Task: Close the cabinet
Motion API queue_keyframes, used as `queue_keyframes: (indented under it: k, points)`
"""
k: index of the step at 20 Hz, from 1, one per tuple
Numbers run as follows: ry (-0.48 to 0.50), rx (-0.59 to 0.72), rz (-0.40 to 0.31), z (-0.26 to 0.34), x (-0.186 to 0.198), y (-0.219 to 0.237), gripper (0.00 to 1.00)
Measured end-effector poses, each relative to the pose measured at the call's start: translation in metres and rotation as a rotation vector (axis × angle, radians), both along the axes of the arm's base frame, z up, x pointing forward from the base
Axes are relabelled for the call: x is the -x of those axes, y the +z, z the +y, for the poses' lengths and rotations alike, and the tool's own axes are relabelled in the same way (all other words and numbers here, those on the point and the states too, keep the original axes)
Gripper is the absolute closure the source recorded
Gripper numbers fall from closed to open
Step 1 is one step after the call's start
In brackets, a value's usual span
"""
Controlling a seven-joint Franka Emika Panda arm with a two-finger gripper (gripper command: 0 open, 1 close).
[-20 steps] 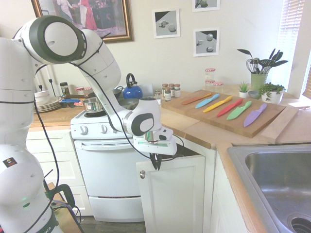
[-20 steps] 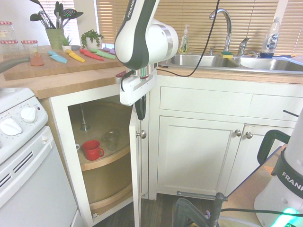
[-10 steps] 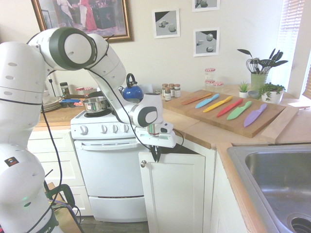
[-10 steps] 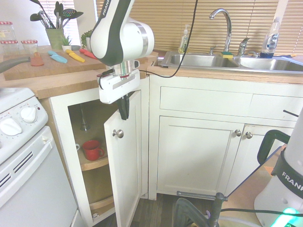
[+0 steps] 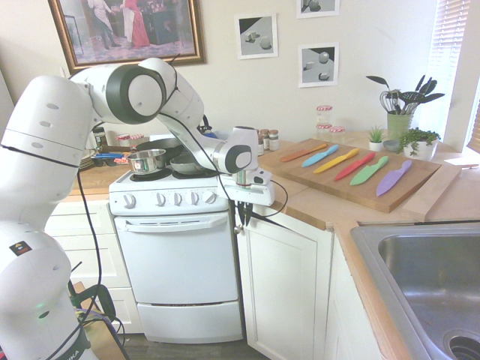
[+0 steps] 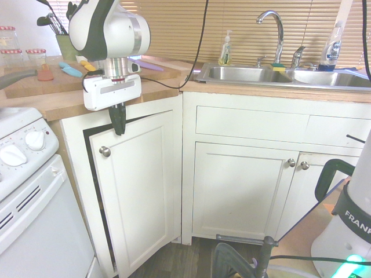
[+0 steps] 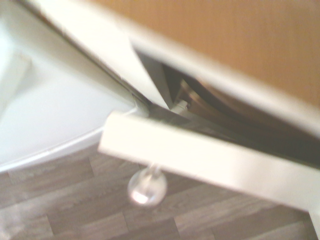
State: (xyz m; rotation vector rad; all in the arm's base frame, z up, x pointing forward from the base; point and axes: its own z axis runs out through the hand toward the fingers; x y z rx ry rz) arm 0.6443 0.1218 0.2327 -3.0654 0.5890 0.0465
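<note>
Second exterior view shows you the gripper clenched on nothing, pointing down against the top edge of the cabinet door. The door stands slightly ajar beside the oven, its silver knob below the fingers.

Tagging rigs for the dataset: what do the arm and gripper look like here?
Glossy white arm of rounded segments with dark grey joint rings. A thin black cable trails along it. The gripper has a white boxy body and short black fingers.
</note>
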Motion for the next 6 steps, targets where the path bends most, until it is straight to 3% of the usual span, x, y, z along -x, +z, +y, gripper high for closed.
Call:
queue_keyframes:
  k: [6]
  points:
    - [-0.012, -0.017, 0.008, 0.023, -0.019, 0.005, 1.0]
